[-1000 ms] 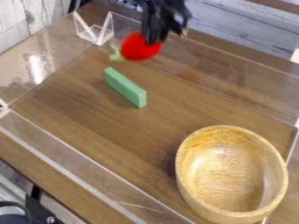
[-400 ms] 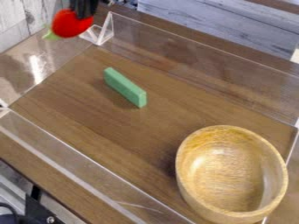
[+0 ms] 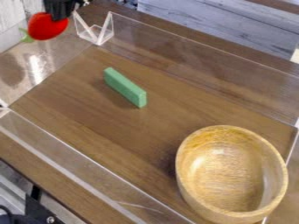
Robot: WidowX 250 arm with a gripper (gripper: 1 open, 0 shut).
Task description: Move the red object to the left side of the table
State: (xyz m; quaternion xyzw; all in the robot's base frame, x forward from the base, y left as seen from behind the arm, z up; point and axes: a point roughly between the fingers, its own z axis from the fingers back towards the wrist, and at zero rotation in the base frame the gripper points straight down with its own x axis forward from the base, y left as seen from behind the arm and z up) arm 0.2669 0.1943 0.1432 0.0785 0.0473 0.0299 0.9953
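The red object [image 3: 47, 26] is a small round red toy fruit with a green tip, hanging in the air over the far left corner of the table [image 3: 176, 122]. My gripper [image 3: 59, 9] is at the top left edge of the view, shut on the red object from above. Only the lower part of the dark fingers shows; the rest of the arm is cut off by the frame.
A green rectangular block [image 3: 125, 87] lies left of centre on the dark wood tabletop. A round light wooden bowl [image 3: 230, 172] stands at the near right. Low clear acrylic walls [image 3: 93, 28] edge the table.
The gripper has carried the red object from above the table's far middle to the far left corner, now partly out of the frame. The block and bowl have not moved.
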